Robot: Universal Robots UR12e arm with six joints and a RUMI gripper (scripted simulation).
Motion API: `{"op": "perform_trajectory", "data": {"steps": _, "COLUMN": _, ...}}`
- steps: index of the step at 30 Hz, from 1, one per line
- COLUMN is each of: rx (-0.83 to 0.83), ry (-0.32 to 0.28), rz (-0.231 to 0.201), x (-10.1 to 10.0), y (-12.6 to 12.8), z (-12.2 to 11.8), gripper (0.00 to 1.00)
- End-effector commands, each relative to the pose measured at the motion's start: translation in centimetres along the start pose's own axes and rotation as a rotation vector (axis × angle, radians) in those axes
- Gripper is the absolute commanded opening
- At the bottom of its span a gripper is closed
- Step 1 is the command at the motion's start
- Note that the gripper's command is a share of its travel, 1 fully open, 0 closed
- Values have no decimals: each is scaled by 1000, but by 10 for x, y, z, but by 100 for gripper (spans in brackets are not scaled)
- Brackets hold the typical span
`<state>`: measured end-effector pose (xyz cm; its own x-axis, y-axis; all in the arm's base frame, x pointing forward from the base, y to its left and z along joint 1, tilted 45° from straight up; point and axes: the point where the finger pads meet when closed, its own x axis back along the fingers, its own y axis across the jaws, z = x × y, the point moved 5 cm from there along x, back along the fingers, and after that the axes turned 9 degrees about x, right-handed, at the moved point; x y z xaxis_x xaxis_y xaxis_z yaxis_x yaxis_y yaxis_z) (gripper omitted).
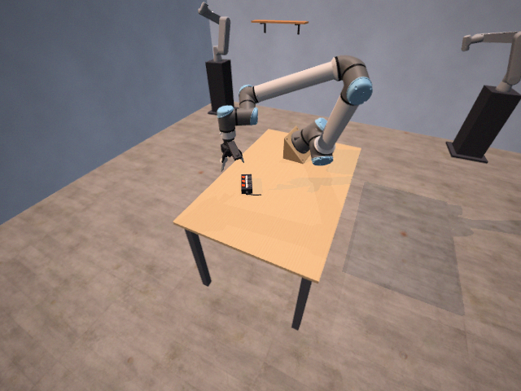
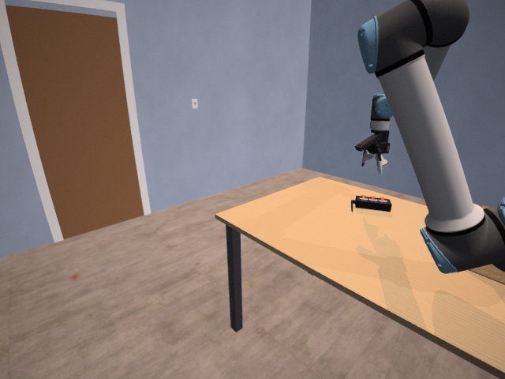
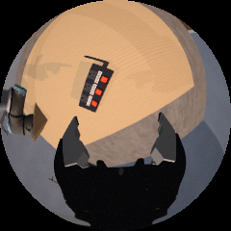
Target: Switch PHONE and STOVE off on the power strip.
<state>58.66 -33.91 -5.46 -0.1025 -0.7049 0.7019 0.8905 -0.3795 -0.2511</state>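
A small black power strip (image 1: pixel 246 184) lies flat on the wooden table, switch side up, with three red-orange switches in a row along its top. It also shows in the exterior view (image 2: pixel 372 203) and in the wrist view (image 3: pixel 96 89), where small white labels sit beside the switches but are too small to read. A short black cord stub sticks out of one end. My gripper (image 1: pixel 230 160) hangs open and empty above the table's left edge, well above the strip and off to its side; it also shows in the exterior view (image 2: pixel 373 162) and the wrist view (image 3: pixel 117 141).
The arm's base sits on a wooden wedge mount (image 1: pixel 294 147) at the table's far side. The table edge (image 1: pixel 210 197) runs close to the strip. Two other robot pedestals (image 1: pixel 483 121) stand on the floor, away from the table.
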Motion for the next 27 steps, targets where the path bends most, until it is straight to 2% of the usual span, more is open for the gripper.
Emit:
{"op": "perform_trajectory", "data": {"steps": 1, "rx": 0, "ry": -1, "rz": -1, "x": 1, "y": 0, "z": 0, "gripper": 100}}
{"op": "perform_trajectory", "data": {"steps": 17, "rx": 0, "ry": -1, "rz": -1, "x": 1, "y": 0, "z": 0, "gripper": 100}}
{"op": "perform_trajectory", "data": {"steps": 18, "rx": 0, "ry": -1, "rz": -1, "x": 1, "y": 0, "z": 0, "gripper": 0}}
{"op": "perform_trajectory", "data": {"steps": 27, "rx": 0, "ry": -1, "rz": -1, "x": 1, "y": 0, "z": 0, "gripper": 0}}
